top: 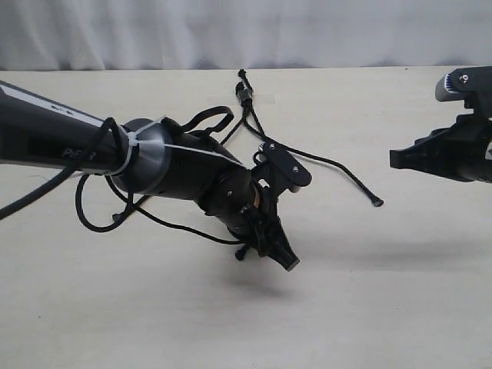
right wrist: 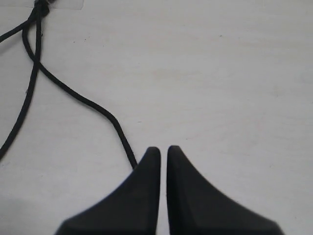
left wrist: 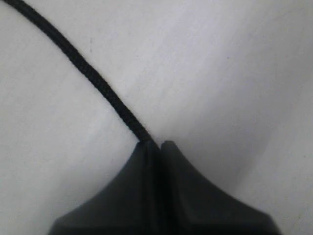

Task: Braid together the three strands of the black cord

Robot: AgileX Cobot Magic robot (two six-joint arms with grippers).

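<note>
The black cord's knotted top [top: 244, 94] lies at the far middle of the table under clear tape, and it also shows as a knot [right wrist: 41, 9] in the right wrist view. One strand [top: 330, 163] curves right to its knobby tip [top: 377, 202]. A second strand [top: 188, 226] runs under the left arm to my left gripper [top: 286, 263]. That gripper [left wrist: 155, 144] is shut on a strand [left wrist: 88, 73] that enters between its jaws. My right gripper [top: 394, 159] hovers at the right, apart from the cord. Its jaws [right wrist: 164, 149] stand almost together with nothing between them; a strand [right wrist: 93, 104] passes behind one finger.
The cream table [top: 369, 307] ends at a white curtain [top: 231, 31] along the back. The left arm's thick black cables [top: 84, 207] loop over the table on the left, close to the strands. Two strands [right wrist: 29, 83] cross just below the knot.
</note>
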